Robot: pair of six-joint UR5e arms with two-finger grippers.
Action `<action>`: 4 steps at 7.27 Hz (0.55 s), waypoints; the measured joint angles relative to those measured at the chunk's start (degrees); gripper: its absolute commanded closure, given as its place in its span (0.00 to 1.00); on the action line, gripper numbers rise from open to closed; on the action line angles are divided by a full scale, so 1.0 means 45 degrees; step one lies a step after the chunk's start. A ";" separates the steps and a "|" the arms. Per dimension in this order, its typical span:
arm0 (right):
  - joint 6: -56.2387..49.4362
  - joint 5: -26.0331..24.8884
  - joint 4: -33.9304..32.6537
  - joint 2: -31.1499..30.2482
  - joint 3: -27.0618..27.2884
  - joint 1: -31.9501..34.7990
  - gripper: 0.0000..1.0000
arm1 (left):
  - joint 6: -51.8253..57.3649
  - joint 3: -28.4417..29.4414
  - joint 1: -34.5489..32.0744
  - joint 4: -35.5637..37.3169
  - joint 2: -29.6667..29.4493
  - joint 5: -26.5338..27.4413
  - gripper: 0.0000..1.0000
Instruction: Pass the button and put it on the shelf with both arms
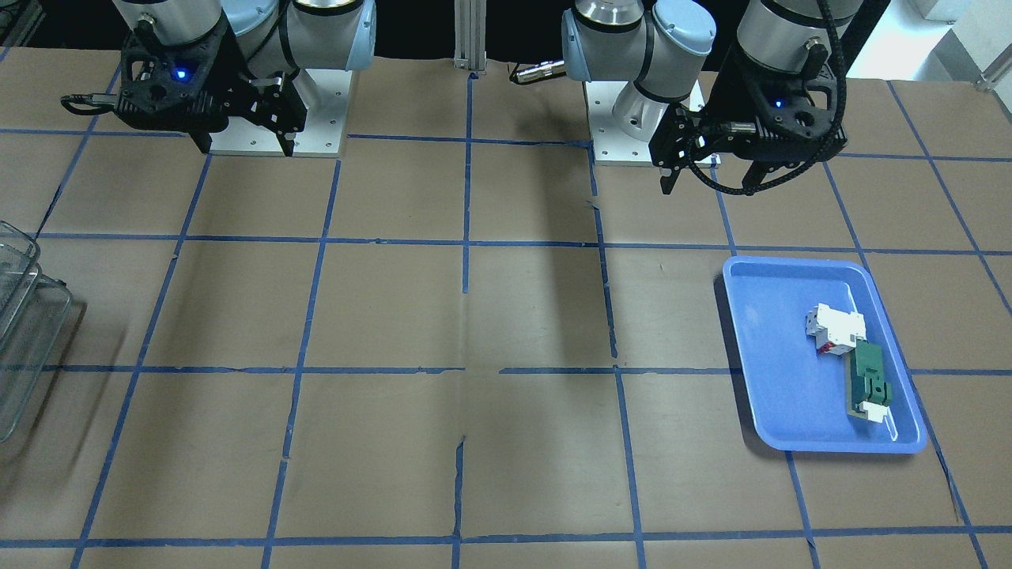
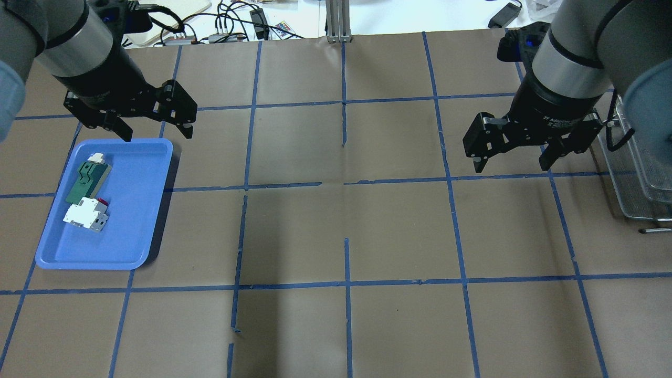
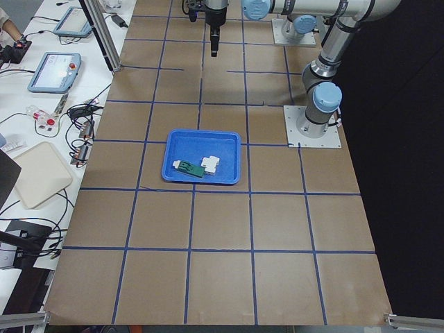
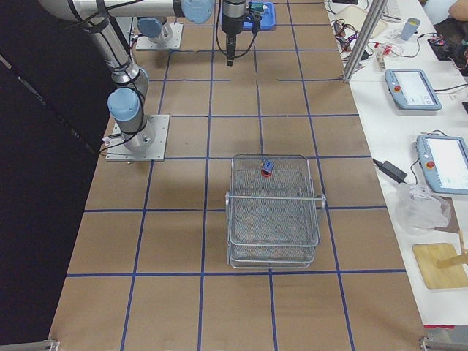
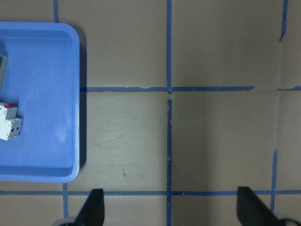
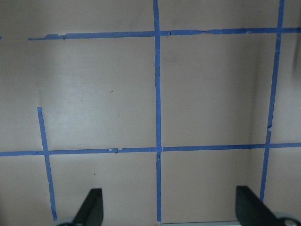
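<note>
Front view: left tool [image 1: 709, 178] and right tool [image 1: 245, 142] both spread wide and empty, raised near the robot-side edge of the brown desk [image 1: 506, 316].
Right-end view: small red-capped push-button [image 4: 268, 167] lies in tiered wire-mesh shelf [image 4: 229, 219] by the desk's right edge.
Judged: placement done, nothing left.

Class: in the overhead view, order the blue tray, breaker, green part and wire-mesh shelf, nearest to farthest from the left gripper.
1. Blue tray, beside the left gripper.
2. Breaker and green part, both in the tray: too close to call.
3. Wire-mesh shelf, at the table's right edge.
</note>
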 measured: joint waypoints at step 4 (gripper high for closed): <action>-0.0026 0.0018 -0.0049 -0.0254 0.0134 -0.0388 0.00 | 0.0002 -0.0030 -0.0009 -0.0079 -0.0187 -0.0039 0.00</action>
